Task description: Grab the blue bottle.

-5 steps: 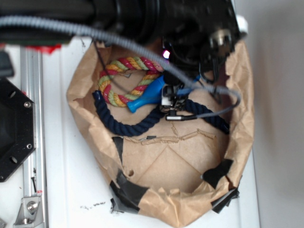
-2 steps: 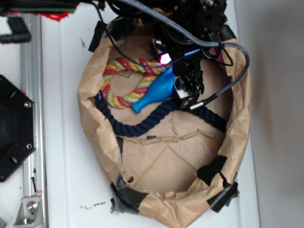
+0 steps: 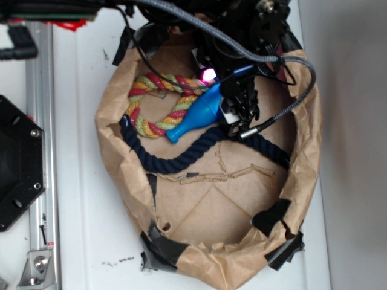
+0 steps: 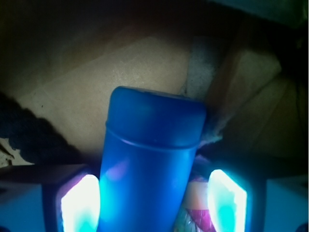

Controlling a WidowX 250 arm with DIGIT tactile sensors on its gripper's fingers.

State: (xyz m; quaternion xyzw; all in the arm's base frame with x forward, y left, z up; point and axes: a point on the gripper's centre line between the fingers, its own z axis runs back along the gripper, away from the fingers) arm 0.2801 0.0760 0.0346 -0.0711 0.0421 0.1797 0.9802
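The blue bottle point(image 3: 196, 116) lies on its side inside a brown paper nest, neck pointing lower left and resting against the multicoloured rope ring. My gripper point(image 3: 237, 112) is down over the bottle's wide end. In the wrist view the bottle point(image 4: 149, 164) fills the space between my glowing fingers, with the gripper point(image 4: 153, 205) straddling it. The left pad point(image 4: 79, 203) is at the bottle's side. The right pad point(image 4: 227, 198) stands off it by a small gap. The jaws are open around the bottle.
A multicoloured braided rope ring point(image 3: 163, 80) lies just left of the bottle, and a dark navy rope point(image 3: 175, 160) curves below it. The crumpled paper wall point(image 3: 115, 163) surrounds everything, patched with black tape point(image 3: 166, 248). A metal rail point(image 3: 39, 121) runs along the left.
The arm has swung away from the top of the view and the gripper has come down around the bottle's wide end. The bottle has shifted slightly to the right.
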